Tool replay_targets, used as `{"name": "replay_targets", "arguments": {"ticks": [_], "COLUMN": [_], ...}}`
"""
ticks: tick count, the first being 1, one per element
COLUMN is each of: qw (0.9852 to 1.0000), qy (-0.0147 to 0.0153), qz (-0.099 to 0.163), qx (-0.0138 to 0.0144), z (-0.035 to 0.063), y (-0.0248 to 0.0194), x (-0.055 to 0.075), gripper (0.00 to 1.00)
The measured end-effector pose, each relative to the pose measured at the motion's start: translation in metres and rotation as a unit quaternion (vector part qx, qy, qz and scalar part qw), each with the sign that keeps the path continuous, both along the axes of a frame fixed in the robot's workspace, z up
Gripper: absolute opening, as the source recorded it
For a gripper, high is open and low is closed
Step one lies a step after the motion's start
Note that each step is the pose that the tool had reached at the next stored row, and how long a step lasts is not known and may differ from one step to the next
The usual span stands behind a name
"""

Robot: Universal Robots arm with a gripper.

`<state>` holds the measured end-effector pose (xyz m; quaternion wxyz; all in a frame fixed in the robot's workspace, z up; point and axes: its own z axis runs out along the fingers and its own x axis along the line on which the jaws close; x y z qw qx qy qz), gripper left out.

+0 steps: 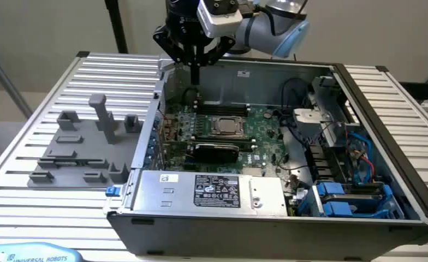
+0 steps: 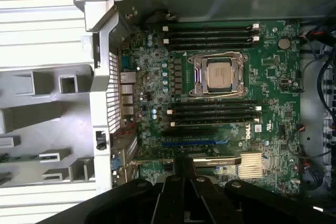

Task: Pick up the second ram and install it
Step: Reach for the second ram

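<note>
Overhead, the tool (image 1: 196, 79) hangs pinched shut, long black memory slots (image 2: 212, 114) of the green motherboard (image 2: 273, 77) below it, seemingly for alignment.

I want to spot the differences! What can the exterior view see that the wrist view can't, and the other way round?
The exterior view brings the arm's blue-grey joint, the silver power supply and the blue drive bays. The wrist view brings the white printed logo. Both have the gripper, the green motherboard, its processor socket and the grey fixture.
</note>
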<state>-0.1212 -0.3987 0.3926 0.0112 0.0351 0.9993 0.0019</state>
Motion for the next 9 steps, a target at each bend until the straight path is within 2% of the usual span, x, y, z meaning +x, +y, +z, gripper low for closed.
{"name": "replay_targets", "arguments": {"ticks": [9], "qw": [1.0000], "qy": [0.0000], "qz": [0.000], "qx": [-0.0001], "z": [0.0000], "y": [0.0000], "x": [0.0000], "gripper": [0.11]}}
